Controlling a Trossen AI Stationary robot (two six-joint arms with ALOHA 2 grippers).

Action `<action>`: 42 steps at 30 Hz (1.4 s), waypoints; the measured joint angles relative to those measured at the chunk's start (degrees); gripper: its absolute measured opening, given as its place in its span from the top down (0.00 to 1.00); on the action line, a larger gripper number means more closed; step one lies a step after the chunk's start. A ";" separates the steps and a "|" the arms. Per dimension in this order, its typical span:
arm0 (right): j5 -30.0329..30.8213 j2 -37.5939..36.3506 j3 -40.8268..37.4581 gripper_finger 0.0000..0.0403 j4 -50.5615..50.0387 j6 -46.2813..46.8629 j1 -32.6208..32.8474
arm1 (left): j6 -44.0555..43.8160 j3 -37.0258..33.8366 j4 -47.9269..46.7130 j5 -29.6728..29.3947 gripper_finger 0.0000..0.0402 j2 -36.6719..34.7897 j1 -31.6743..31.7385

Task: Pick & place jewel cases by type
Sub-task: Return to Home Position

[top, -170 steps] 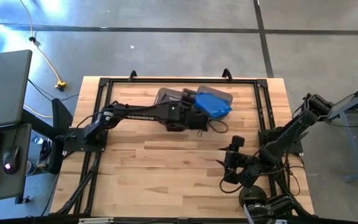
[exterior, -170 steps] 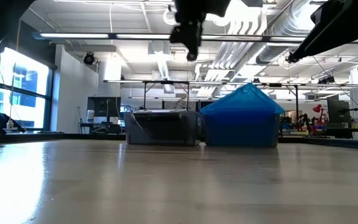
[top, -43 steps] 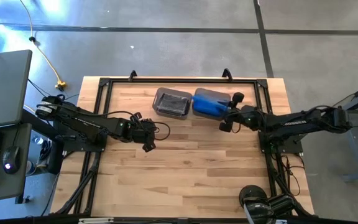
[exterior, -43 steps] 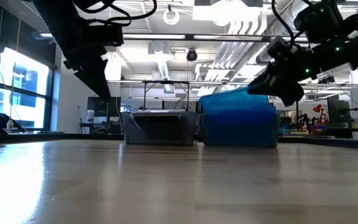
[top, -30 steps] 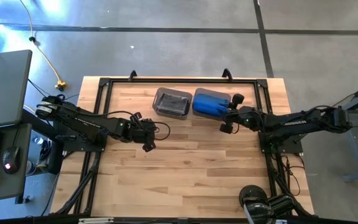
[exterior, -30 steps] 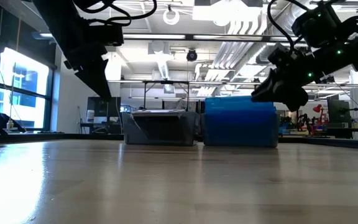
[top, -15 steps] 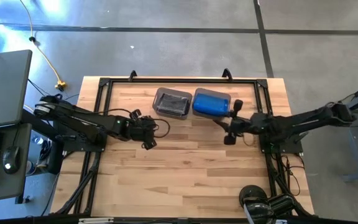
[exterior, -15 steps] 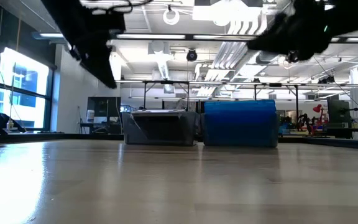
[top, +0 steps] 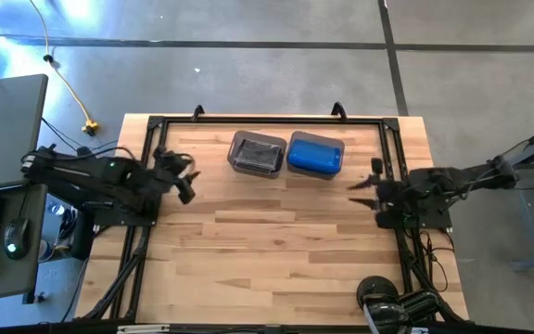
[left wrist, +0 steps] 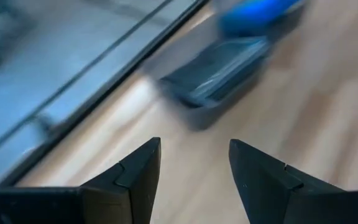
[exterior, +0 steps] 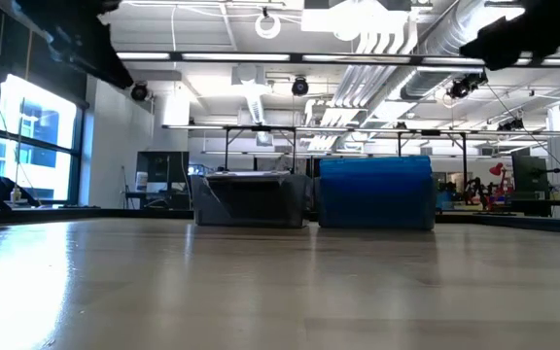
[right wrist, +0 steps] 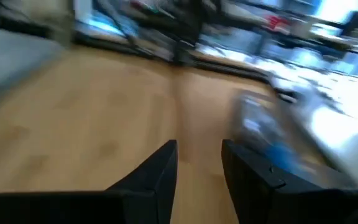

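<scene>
Two translucent bins stand side by side near the table's far edge. The left bin (top: 257, 153) (exterior: 253, 199) holds the dark jewel cases (left wrist: 224, 57). The right bin (top: 316, 154) (exterior: 375, 192) holds the blue jewel cases (left wrist: 258, 9), lying flat and rising above its rim. How many cases lie in each bin I cannot tell. My left gripper (top: 186, 179) (left wrist: 193, 155) is open above the table's left part, well clear of the bins. My right gripper (top: 364, 190) (right wrist: 199, 158) is open near the right edge, to the right of and nearer than the blue bin.
A black frame rail (top: 389, 148) runs around the tabletop; my right gripper is close to its right side. The bare wood (top: 267, 250) stretches from the bins to the near edge. In the low view only dark arm parts (exterior: 86, 44) show at the top corners.
Both arms have pulled back from the bins. My left gripper has moved toward the table's left edge, and my right gripper toward the right edge and a little nearer. Both have risen almost out of the low view. The bins and cases have stayed put.
</scene>
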 joint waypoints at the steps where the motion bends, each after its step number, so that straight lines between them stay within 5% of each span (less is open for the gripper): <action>1: -3.42 -2.26 -0.95 0.70 -0.02 0.32 0.02 | 2.38 -2.98 4.67 1.96 0.53 -3.00 0.00; 5: -6.73 -9.66 -4.15 0.70 4.76 0.47 -0.02 | 17.12 -16.70 29.15 13.89 0.53 -13.58 0.00; 10: 3.35 -16.44 -6.60 0.70 6.74 4.06 -0.10 | 27.37 -30.35 51.57 20.29 0.53 -23.08 0.02; 16: -2.45 -21.18 -10.45 0.70 7.83 3.06 -0.05 | 23.42 -31.67 46.22 10.28 0.53 -35.31 0.02; 19: -5.58 -20.96 -11.13 0.70 10.94 1.16 -0.04 | 24.12 -31.22 43.79 13.93 0.53 -42.12 0.02; 24: -5.94 -20.78 -11.93 0.70 9.72 1.51 -0.04 | 24.88 -32.42 41.36 20.15 0.53 -40.94 0.02; 33: -3.64 -20.68 -11.92 0.70 8.83 2.33 -0.04 | 26.44 -43.23 54.20 22.33 0.53 -39.33 0.02; 42: -1.23 -20.66 -11.89 0.70 8.91 2.33 -0.07 | 26.39 -43.50 53.69 23.67 0.53 -38.40 0.02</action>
